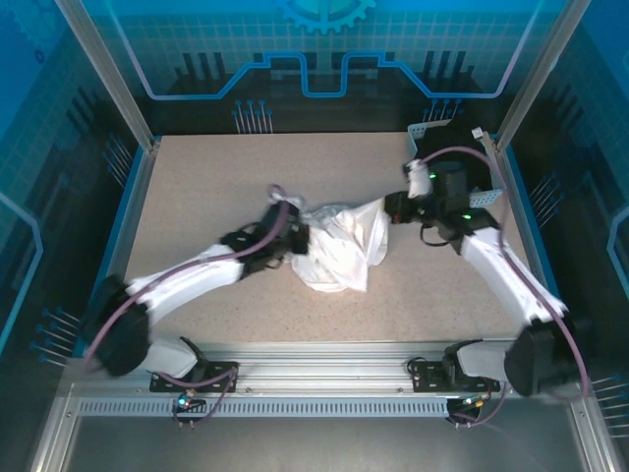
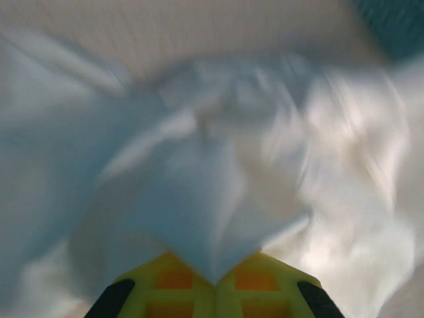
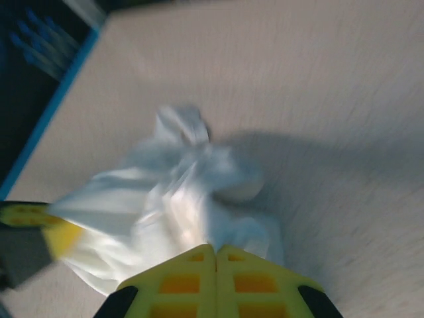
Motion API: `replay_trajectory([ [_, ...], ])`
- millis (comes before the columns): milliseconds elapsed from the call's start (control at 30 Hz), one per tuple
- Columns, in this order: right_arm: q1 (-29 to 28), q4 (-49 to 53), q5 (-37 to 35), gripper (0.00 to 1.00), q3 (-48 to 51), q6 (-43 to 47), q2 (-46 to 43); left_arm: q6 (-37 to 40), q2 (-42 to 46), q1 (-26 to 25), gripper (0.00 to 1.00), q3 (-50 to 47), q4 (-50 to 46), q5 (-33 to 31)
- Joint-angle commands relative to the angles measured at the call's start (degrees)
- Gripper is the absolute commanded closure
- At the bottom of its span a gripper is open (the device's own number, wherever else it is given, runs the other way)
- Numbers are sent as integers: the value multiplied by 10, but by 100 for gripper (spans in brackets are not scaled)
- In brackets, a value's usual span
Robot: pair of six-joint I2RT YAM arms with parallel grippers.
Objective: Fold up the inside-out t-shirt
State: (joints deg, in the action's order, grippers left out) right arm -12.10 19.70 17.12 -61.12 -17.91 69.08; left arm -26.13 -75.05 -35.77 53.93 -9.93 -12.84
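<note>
1. The flat, speckled beige bench [image 1: 197, 197] carries the work. Open surface lies on every side of the garment, which leaves room to spread cloth out.
2. The plain white, thin cotton t-shirt [image 1: 339, 246] sits near the middle of the bench as a crumpled heap between the 2 arms. 1 strip of it is drawn up toward the right arm, while the bulk sags onto the bench. I judge that no fold has been made yet and that the heap must first be opened flat.
3. The left pincer [image 2: 213, 281], with yellow fingers, is clamped on the shirt at the heap's left edge. A pointed tuck of cloth runs out from between its closed tips.
4. The right pincer [image 3: 215, 248], also yellow, has its fingers together at the shirt's upper right. Cloth begins right at its tips and the strip leads to it, so I judge it clamped on the shirt too.
5. Grips on opposite sides suggest pulling the heap apart; such thin cloth may slip.
</note>
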Motion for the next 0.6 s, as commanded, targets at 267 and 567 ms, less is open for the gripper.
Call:
replay_trajectory([
  [267,27,46,-71,100,-170,70,-166,73,264,157,93,75,-17,-86],
  [567,20,28,24,100,-60,21,-117,31,122,261,58,9,-54,-65],
])
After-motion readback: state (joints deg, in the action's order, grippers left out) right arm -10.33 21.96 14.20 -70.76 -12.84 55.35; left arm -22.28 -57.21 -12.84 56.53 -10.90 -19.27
